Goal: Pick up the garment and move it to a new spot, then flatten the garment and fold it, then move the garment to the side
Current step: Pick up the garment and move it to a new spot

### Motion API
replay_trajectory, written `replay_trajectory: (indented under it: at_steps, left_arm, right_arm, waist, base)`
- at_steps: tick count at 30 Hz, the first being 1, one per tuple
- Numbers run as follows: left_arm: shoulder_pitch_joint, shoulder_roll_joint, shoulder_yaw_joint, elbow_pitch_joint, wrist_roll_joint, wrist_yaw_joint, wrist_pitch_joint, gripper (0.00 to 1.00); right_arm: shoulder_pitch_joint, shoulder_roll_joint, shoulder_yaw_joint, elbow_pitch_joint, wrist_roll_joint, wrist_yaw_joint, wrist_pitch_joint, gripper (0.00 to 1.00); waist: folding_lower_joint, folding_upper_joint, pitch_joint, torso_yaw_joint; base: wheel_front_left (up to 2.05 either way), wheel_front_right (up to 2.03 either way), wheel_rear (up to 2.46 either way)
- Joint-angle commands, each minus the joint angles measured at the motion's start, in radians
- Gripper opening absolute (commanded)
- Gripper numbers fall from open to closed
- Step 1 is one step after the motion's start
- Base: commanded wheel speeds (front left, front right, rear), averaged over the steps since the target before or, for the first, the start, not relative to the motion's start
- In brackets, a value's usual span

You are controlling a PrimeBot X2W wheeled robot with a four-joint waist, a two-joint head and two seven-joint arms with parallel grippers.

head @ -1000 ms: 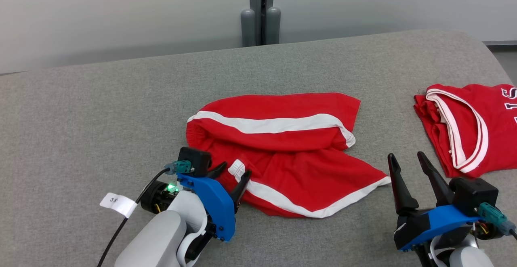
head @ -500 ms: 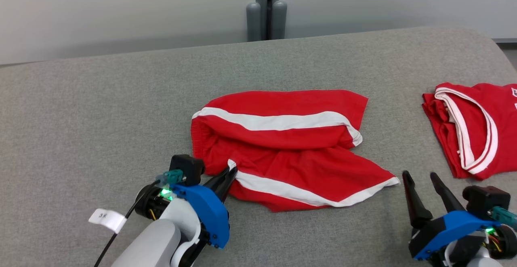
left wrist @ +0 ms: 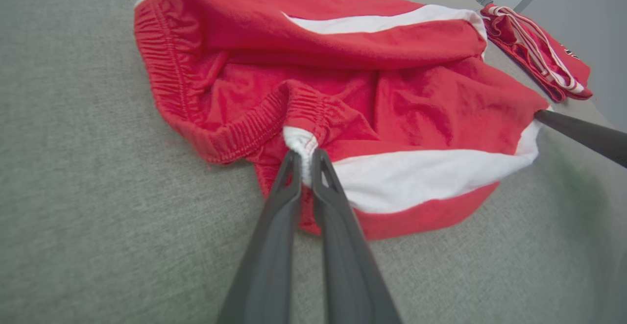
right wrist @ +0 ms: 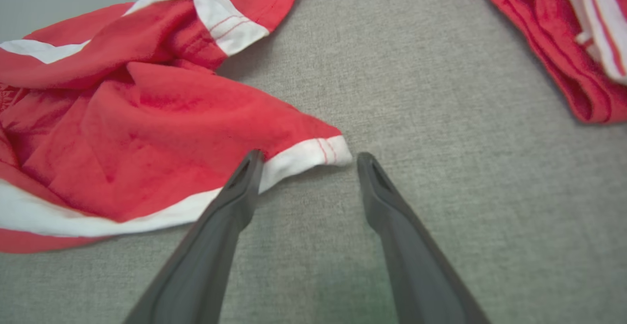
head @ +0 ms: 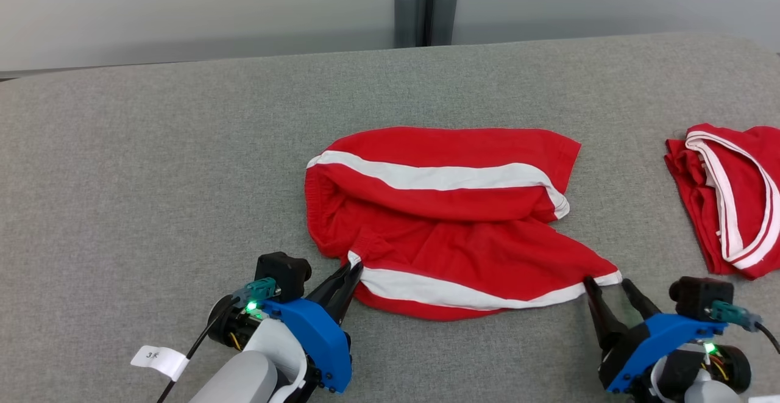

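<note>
The garment (head: 445, 220) is a pair of red shorts with white side stripes, lying crumpled in the middle of the grey surface. My left gripper (head: 353, 264) is shut on the garment at its near left corner, where the white stripe meets the elastic waistband (left wrist: 303, 142). My right gripper (head: 606, 281) stands open at the near right corner, its fingers straddling the white-hemmed tip (right wrist: 313, 155) of the leg. The left finger (right wrist: 245, 172) touches the hem; the right finger (right wrist: 370, 172) rests on bare fabric surface.
A second red garment (head: 731, 189) with white trim lies at the right edge of the grey padded surface (head: 152, 177). A grey post (head: 426, 7) stands behind the far edge. A white tag (head: 158, 360) hangs on the left arm's cable.
My left gripper has closed on the garment's waistband corner. My right gripper has come down to the leg hem's tip. The head camera has shifted, sliding the whole scene rightward.
</note>
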Motion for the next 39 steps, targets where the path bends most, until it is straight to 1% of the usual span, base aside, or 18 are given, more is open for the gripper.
replay_trajectory:
  at_steps: [1, 8, 9, 10, 11, 16, 21, 23, 26, 30, 32, 37, 38, 39]
  left_arm:
    - [0.002, 0.000, 0.001, -0.006, 0.004, 0.005, -0.005, 0.00]
    - [-0.008, 0.003, -0.005, -0.009, 0.008, 0.006, -0.009, 0.00]
    - [-0.008, 0.003, -0.006, -0.009, 0.007, 0.006, -0.009, 0.00]
    - [-0.008, 0.003, -0.007, -0.008, 0.006, 0.006, -0.011, 0.00]
    - [-0.007, 0.004, -0.007, -0.008, 0.006, 0.006, -0.012, 0.00]
    - [0.007, 0.006, -0.005, -0.008, 0.001, 0.012, -0.027, 0.00]
    - [0.035, -0.009, 0.028, -0.048, -0.044, 0.002, -0.092, 0.00]
    - [0.047, -0.009, 0.044, -0.085, -0.065, -0.006, -0.124, 0.00]
    - [0.066, 0.002, 0.063, -0.161, -0.093, -0.014, -0.162, 0.00]
    - [0.092, 0.015, 0.115, -0.297, -0.141, -0.012, -0.197, 0.00]
    - [0.100, 0.027, 0.141, -0.374, -0.169, -0.008, -0.193, 0.00]
    - [0.074, 0.052, 0.196, -0.544, -0.252, 0.016, -0.128, 0.00]
    - [0.074, 0.052, 0.196, -0.544, -0.252, 0.016, -0.128, 0.00]
    - [0.063, 0.060, 0.208, -0.572, -0.268, 0.023, -0.110, 0.00]
  right_arm:
    - [-0.029, -0.001, 0.004, 0.027, 0.007, 0.000, 0.004, 1.00]
    - [-0.103, -0.001, -0.008, 0.158, -0.029, 0.000, 0.000, 1.00]
    - [-0.108, -0.001, -0.011, 0.171, -0.030, 0.000, -0.004, 0.58]
    - [-0.114, -0.001, -0.015, 0.183, -0.032, 0.000, -0.010, 0.31]
    - [-0.119, -0.001, -0.016, 0.194, -0.035, 0.000, -0.015, 0.00]
    - [-0.117, -0.001, -0.015, 0.198, -0.016, 0.000, -0.042, 0.00]
    - [-0.088, -0.001, 0.001, 0.101, 0.049, 0.000, -0.082, 0.00]
    - [-0.076, -0.001, 0.007, 0.031, 0.099, 0.000, -0.089, 0.00]
    - [-0.046, -0.002, 0.013, -0.098, 0.111, 0.000, -0.072, 0.00]
    - [-0.009, -0.002, 0.000, -0.286, 0.126, 0.000, -0.039, 0.00]
    - [0.005, -0.002, -0.010, -0.383, 0.135, 0.000, -0.021, 0.00]
    - [-0.003, -0.001, -0.037, -0.601, 0.124, 0.000, 0.031, 0.00]
    - [-0.003, -0.001, -0.037, -0.601, 0.124, 0.000, 0.031, 0.00]
    - [-0.018, -0.002, -0.042, -0.641, 0.112, 0.000, 0.043, 0.00]
  waist:
    - [0.0000, -0.0001, 0.002, 0.001]
    - [0.0000, -0.0001, 0.010, 0.010]
    - [0.0000, -0.0001, 0.010, 0.012]
    - [0.0000, -0.0001, 0.010, 0.014]
    - [0.0000, -0.0001, 0.009, 0.015]
    - [0.0000, -0.0001, -0.007, 0.017]
    - [0.0000, -0.0001, -0.039, 0.010]
    - [0.0000, -0.0001, -0.052, 0.006]
    - [0.0000, -0.0001, -0.072, 0.000]
    - [0.0000, -0.0001, -0.082, -0.002]
    - [0.0000, -0.0001, -0.083, -0.001]
    - [0.0000, -0.0001, -0.066, 0.006]
    - [0.0000, -0.0001, -0.066, 0.006]
    - [0.0000, -0.0001, -0.059, 0.005]
  base:
    - [0.00, 0.00, 0.00]
    - [0.00, 0.00, 0.00]
    - [0.00, 0.00, 0.00]
    - [0.00, 0.00, 0.00]
    - [0.00, 0.00, 0.00]
    - [0.00, 0.00, 0.00]
    - [0.00, 0.00, 0.00]
    - [0.00, 0.00, 0.00]
    - [0.00, 0.00, 0.00]
    - [0.00, 0.00, 0.00]
    - [0.00, 0.00, 0.00]
    - [0.00, 0.00, 0.00]
    - [0.00, 0.00, 0.00]
    - [0.00, 0.00, 0.00]
